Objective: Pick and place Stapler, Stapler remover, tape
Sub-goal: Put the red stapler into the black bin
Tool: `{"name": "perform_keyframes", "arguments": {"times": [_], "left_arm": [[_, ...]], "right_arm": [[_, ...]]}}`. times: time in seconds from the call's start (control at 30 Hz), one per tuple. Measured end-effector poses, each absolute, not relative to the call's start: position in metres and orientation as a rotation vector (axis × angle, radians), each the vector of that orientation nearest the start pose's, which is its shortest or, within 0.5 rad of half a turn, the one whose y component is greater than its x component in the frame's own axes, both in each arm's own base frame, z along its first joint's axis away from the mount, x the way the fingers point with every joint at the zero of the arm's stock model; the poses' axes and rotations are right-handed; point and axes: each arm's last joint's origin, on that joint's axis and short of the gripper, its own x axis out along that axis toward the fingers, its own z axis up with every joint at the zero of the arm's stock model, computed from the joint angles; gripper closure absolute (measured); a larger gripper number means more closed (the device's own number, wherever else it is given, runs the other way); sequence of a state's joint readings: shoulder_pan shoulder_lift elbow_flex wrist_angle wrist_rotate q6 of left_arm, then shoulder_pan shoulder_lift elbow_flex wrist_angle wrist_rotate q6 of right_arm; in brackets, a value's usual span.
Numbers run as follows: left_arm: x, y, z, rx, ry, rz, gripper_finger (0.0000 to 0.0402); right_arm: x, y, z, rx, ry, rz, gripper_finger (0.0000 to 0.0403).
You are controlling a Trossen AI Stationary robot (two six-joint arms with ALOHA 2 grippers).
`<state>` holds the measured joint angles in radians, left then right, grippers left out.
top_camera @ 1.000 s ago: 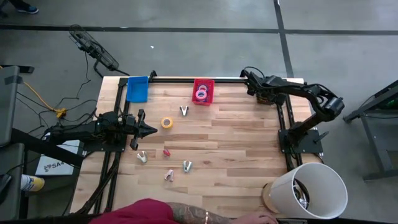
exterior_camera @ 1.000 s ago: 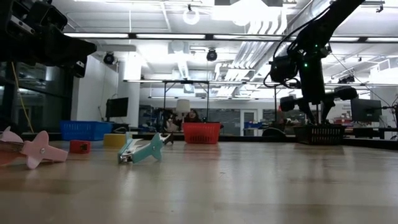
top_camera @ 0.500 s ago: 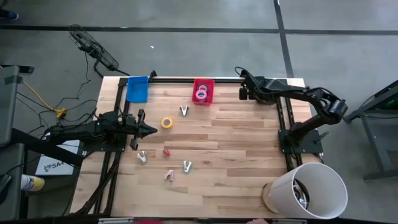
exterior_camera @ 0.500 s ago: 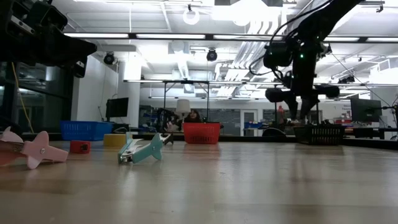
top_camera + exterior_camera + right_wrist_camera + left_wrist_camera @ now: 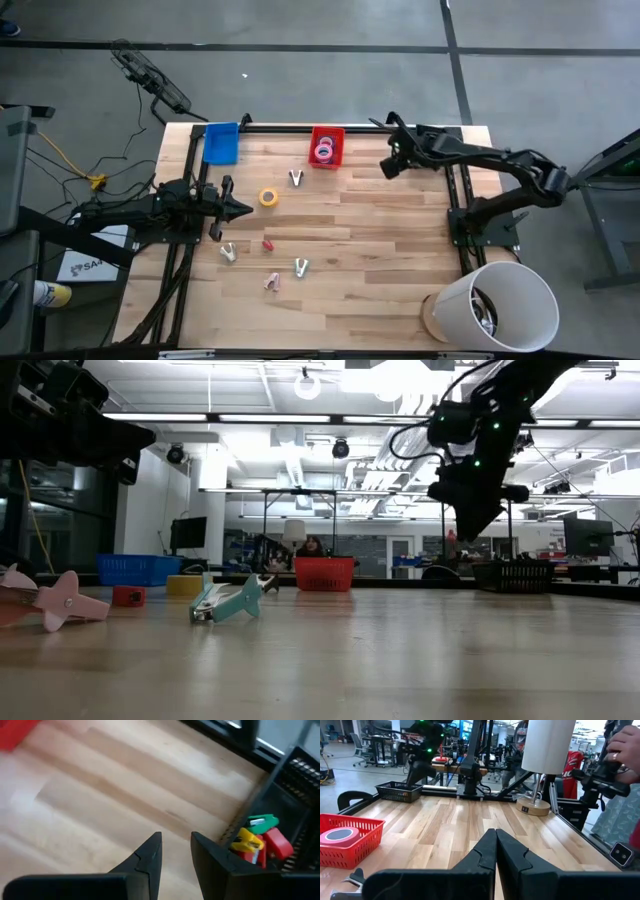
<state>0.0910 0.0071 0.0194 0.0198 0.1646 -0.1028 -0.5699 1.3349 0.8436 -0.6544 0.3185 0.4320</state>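
Observation:
A yellow tape roll (image 5: 268, 197) lies flat on the wooden table in front of my left gripper (image 5: 244, 208), which is shut and empty. Pink and blue tape rolls (image 5: 323, 152) lie in a red basket (image 5: 326, 133) at the far edge; the pink roll also shows in the left wrist view (image 5: 339, 836). Several staple removers lie on the table: one (image 5: 296, 178) near the red basket and others (image 5: 229, 251) (image 5: 301, 266) (image 5: 271, 282) nearer. My right gripper (image 5: 388, 166) is open and empty above bare table (image 5: 176, 840), right of the red basket. Green, yellow and red pieces (image 5: 260, 838) lie in a black basket (image 5: 295, 815).
A blue basket (image 5: 221, 142) stands at the far left. A small red piece (image 5: 268, 243) lies mid-table. A white cylinder (image 5: 495, 305) stands at the near right corner. A person's hand (image 5: 625, 745) shows beyond the table's near edge.
My right gripper has swung away from the black basket at the far right toward the red basket, and has tipped downward. A person's arm at the near edge has gone out of the high view.

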Motion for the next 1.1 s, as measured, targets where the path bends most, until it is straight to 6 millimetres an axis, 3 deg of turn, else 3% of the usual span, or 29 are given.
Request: {"name": "perform_keyframes", "arguments": {"times": [0.5,0.83,1.1], "left_arm": [[0.097,0.004,0.172,-0.099,-0.028,-0.075,0.0401],[0.097,0.004,0.172,-0.099,-0.028,-0.075,0.0401],[0.097,0.004,0.171,-0.099,-0.028,-0.075,0.0401]], "right_arm": [[0.173,-0.059,0.200,0.412,0.856,-0.620,0.0309],[0.162,-0.041,0.203,0.437,0.819,-0.567,0.0309],[0.160,-0.038,0.204,0.444,0.816,-0.557,0.0309]]}}
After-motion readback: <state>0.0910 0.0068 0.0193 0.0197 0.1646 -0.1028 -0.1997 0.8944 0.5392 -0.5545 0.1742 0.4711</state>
